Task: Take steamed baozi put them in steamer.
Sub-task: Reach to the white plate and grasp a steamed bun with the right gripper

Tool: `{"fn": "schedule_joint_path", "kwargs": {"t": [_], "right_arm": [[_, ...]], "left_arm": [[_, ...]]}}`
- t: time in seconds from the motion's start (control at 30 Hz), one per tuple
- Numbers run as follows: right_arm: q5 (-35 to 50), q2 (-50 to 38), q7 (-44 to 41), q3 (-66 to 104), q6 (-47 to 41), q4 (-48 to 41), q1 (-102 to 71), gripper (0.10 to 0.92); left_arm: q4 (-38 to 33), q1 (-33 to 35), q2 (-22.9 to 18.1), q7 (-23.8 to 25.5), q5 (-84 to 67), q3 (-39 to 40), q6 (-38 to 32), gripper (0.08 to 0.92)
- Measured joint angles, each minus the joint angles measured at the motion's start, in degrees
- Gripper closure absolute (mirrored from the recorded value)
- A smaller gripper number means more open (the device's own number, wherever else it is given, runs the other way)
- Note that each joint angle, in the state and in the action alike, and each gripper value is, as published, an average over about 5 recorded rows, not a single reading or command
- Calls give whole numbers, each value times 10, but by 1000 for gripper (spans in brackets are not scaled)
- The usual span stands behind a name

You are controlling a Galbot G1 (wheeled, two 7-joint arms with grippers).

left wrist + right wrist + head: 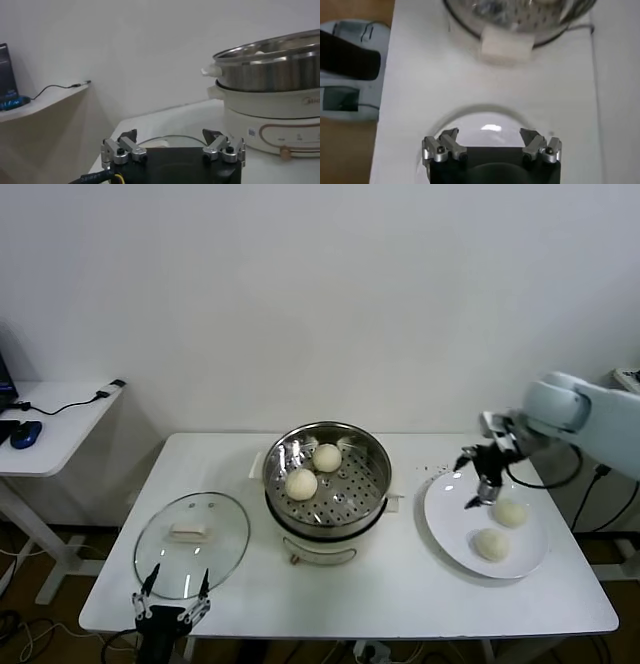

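Head view: right gripper (478,477) over plate (445,524) rim, jaws wide, empty. Two buns (500,529) on plate, two in steamer (345,529). Left gripper (172,592) parked at bench (400,594) edge, jaws wide.

This looks like a lab or office test room, not a home kitchen: a plain white table (400,604) stands against a bare white wall (350,284). A side desk (55,419) (with a mouse (27,433) and trailing cable (75,404)) stands alongside, and cords (590,494) hang loose.
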Motion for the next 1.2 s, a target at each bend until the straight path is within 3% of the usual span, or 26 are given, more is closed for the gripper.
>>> {"fn": "schedule_joint_path", "kwargs": {"t": [0.53, 1.2], "right_arm": [[-172, -30, -10, 194, 24, -75, -252, 203], [-206, 35, -12, 239, 21, -128, -309, 203]], "left_arm": [[-1, 4, -8, 1, 7, -2, 3, 177], [9, -1, -15, 0, 15, -5, 1, 177]]}}
